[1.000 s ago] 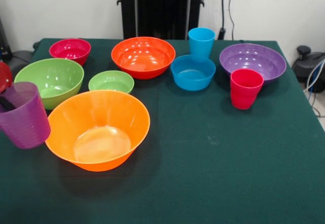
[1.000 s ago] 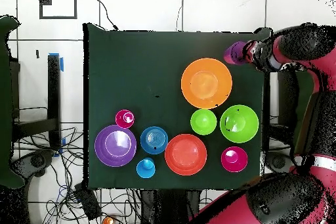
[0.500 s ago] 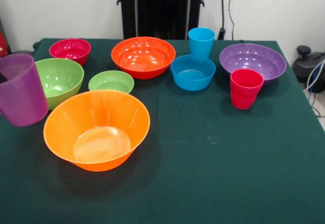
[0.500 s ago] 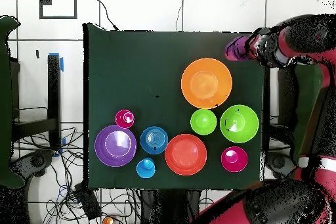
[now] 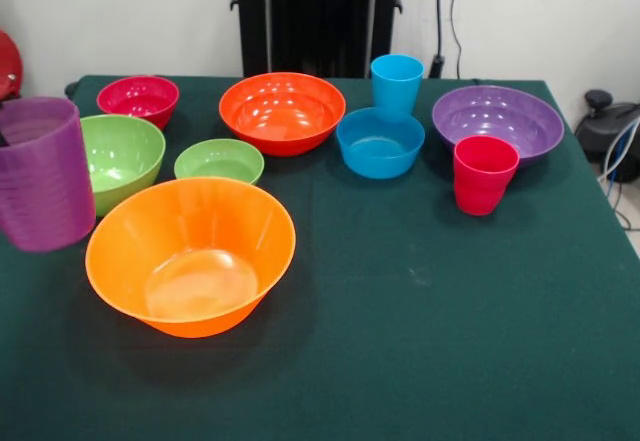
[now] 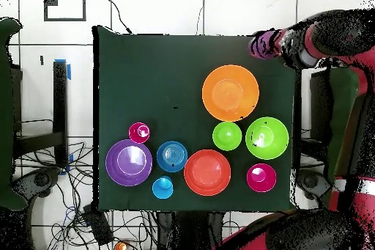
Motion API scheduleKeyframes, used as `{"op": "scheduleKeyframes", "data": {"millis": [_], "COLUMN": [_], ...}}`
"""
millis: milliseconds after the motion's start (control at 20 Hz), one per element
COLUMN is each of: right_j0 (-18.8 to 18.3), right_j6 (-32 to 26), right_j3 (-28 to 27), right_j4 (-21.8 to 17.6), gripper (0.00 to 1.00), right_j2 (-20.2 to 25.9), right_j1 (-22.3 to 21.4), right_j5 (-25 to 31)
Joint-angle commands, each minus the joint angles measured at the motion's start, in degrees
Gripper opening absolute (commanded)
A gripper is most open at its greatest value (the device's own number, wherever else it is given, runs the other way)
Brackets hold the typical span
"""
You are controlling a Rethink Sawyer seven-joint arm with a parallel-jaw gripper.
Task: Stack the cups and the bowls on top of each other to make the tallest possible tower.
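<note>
Here the purple cup [image 5: 40, 173] is hanging upright at the left edge of the front view, above the green table [image 5: 450, 311]
It is hanging just left of the big orange bowl [image 5: 190, 254] and partly covering the large green bowl [image 5: 122, 156]; the small green bowl [image 5: 219, 160], pink bowl [image 5: 138, 97], red-orange bowl [image 5: 282, 110], blue bowl [image 5: 379, 141], blue cup [image 5: 396, 83], purple bowl [image 5: 497, 121] and red cup [image 5: 484, 173] are standing apart, nothing stacked. From overhead, the gripper [image 6: 269, 44] is clenching the purple cup [image 6: 259, 44] over the table's corner, past the orange bowl [image 6: 230, 92]
</note>
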Motion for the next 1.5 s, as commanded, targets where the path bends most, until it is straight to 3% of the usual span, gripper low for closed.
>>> {"op": "scheduleKeyframes", "data": {"millis": [50, 550, 750, 1000, 1500], "right_j0": [5.66, 8.77, 8.31, 8.67, 7.91], "right_j6": [3.40, 7.24, 7.75, 6.53, 4.12], "right_j3": [7.79, 6.97, 12.44, 15.21, 17.43], "right_j4": [-2.01, -0.53, -0.14, -1.78, -0.80], "gripper": [0.00, 0.00, 0.00, 0.00, 0.00], "right_j2": [-3.80, -6.87, -7.91, -10.59, -11.43], "right_j1": [0.44, 1.52, 1.66, 1.47, 4.49], "right_j5": [-6.23, -6.14, -11.83, -13.00, -19.48]}}
